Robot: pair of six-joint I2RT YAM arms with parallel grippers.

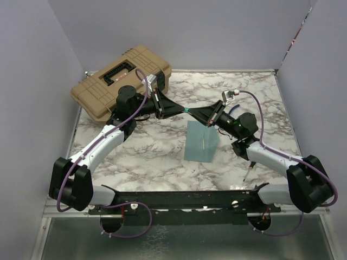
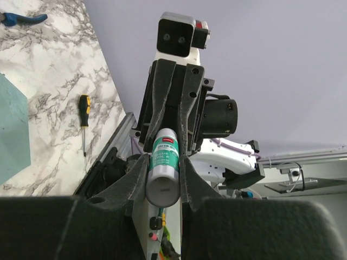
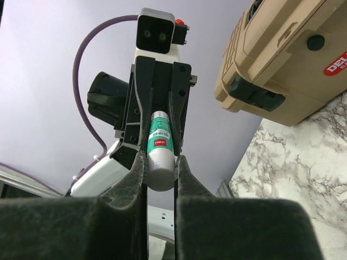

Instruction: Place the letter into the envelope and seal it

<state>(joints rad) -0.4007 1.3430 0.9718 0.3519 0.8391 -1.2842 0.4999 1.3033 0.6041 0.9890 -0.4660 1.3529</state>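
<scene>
Right now the left gripper (image 1: 181, 109) and right gripper (image 1: 193, 111) meet tip to tip, each pinching one end of what looks like a glue stick (image 2: 164, 162). The teal envelope (image 1: 201, 143) lies flat just beneath them on the table (image 1: 152, 151).

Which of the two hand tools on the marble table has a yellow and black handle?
The screwdriver, lying clear of the teal envelope with its thin metal shaft showing; the other tool has a blue handle.
</scene>
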